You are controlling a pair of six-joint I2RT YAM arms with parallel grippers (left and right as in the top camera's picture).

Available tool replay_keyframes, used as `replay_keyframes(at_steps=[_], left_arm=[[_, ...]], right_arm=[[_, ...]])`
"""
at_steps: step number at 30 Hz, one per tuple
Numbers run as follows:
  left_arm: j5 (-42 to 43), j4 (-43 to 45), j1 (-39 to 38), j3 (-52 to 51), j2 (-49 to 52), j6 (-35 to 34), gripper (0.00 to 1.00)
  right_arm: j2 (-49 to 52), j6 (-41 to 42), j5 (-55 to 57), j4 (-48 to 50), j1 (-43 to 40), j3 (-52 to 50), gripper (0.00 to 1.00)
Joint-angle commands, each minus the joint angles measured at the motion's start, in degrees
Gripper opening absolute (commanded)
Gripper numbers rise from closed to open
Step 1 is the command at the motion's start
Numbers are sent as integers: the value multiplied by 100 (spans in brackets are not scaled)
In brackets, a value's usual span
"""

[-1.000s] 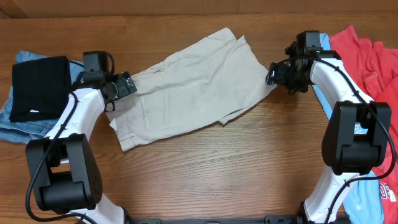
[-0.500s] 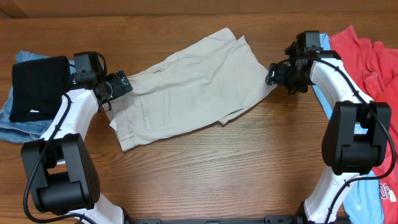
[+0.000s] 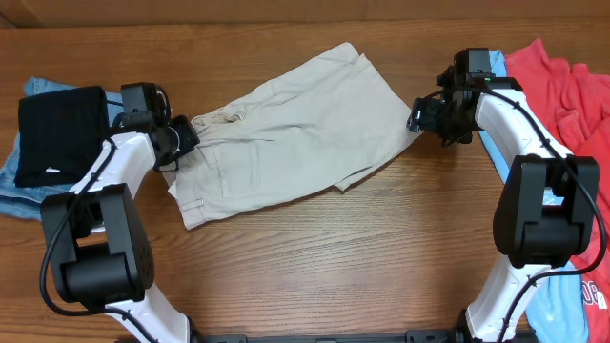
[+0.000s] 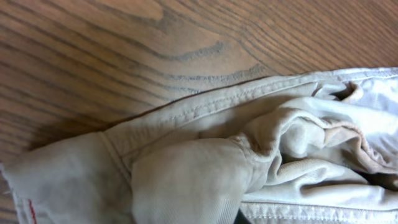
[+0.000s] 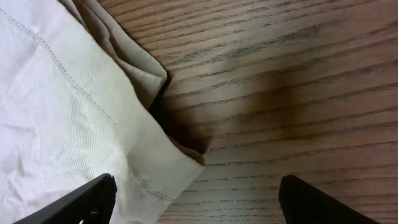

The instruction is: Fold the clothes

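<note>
Overhead top-down; both wrist views close on shorts (image 3: 286,124)

Bare table (image 3: 324,267) runs wide across the front, below the shorts (image 3: 286,133); either of my arms could sweep there. Behind my left gripper (image 3: 187,140), a black garment (image 3: 59,133) on denim (image 3: 11,186) crowds the left edge. A red top (image 3: 562,86) and a blue top (image 3: 560,310) fill the right edge. Between my right fingers (image 5: 81,199) lies open wood, with the shorts' hem reaching in from one side.

Beige khaki shorts (image 3: 286,133) with tonal stitching, brown wood-grain bench (image 3: 334,267) with darker streaks, red top (image 3: 562,86), light-blue top (image 3: 555,310), black garment (image 3: 59,133), faded blue denim (image 3: 14,195), white arms (image 3: 119,171) with black joints
</note>
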Motion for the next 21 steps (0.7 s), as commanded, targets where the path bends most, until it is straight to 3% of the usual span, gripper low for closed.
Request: replay_keyframes(at_steps=[1, 6, 9, 14, 21], left_arm=[[-142, -479, -15, 133, -579, 20, 4], [-1543, -1958, 4, 133, -1379, -1182, 4], [-1921, -2621, 13, 133, -1683, -1882, 4], [-2035, -3088, 9, 37, -1578, -2000, 6], [-2804, -2673, 111, -289, -988, -2107, 9]], right_arm=[[59, -2, 37, 9, 11, 140, 88], [59, -4, 39, 17, 11, 140, 88], [59, -4, 39, 17, 11, 140, 88], [59, -4, 37, 11, 11, 140, 88], [59, -7, 39, -81, 11, 140, 88]])
